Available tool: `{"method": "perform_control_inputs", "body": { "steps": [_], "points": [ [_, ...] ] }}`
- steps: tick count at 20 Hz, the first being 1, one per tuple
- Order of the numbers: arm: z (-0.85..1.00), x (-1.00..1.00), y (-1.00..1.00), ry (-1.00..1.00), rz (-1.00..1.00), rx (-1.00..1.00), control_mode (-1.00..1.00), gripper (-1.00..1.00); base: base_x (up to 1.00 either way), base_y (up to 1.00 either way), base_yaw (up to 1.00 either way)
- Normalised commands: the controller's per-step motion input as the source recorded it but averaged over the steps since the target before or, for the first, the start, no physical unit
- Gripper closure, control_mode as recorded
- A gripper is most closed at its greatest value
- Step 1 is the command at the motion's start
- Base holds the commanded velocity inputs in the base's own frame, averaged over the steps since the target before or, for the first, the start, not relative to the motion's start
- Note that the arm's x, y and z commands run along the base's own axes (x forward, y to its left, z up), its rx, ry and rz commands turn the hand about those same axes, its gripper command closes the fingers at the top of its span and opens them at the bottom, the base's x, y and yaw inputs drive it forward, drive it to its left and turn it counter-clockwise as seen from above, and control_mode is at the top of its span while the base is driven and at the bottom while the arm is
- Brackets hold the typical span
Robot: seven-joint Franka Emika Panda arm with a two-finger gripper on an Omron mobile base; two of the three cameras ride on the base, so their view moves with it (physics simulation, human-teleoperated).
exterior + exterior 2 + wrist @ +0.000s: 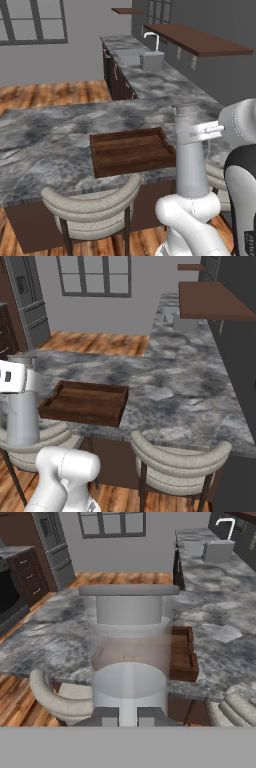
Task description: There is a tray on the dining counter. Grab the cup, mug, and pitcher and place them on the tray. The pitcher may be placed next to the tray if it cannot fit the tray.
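My gripper (128,715) is shut on the pitcher (129,643), a tall pale grey bottle shape with a flared clear top. The pitcher (191,159) hangs upright in the air just off the front edge of the dining counter (45,135), by the tray's near right corner. In the right base view the pitcher (23,418) is at the far left, under my white hand. The dark brown wooden tray (131,150) lies on the counter near its front edge with nothing in it; the tray (86,401) and tray (183,653) show partly behind the pitcher. The cup and mug are out of view.
Two padded grey stools (92,205) (177,463) stand against the counter's front, one just below the pitcher. Further back runs a second worktop with a sink and faucet (151,56) under a brown wall shelf (197,40). A fridge (30,301) stands far left.
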Motion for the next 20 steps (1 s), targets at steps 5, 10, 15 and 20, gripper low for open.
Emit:
{"method": "perform_control_inputs", "body": {
  "steps": [5,10,15,20],
  "points": [
    [0.58,0.77,-0.06,-0.03,-0.1,0.06,-1.0,1.0,0.0,0.0,0.0],
    [0.16,0.88,-0.01,-0.03,0.0,0.12,-1.0,1.0,0.0,0.0,0.0],
    [0.0,0.81,0.0,-0.16,0.0,0.02,-1.0,1.0,0.0,0.0,0.0],
    [0.0,0.71,0.04,-0.26,0.0,-0.03,-1.0,1.0,0.0,0.0,0.0]
  ]
}}
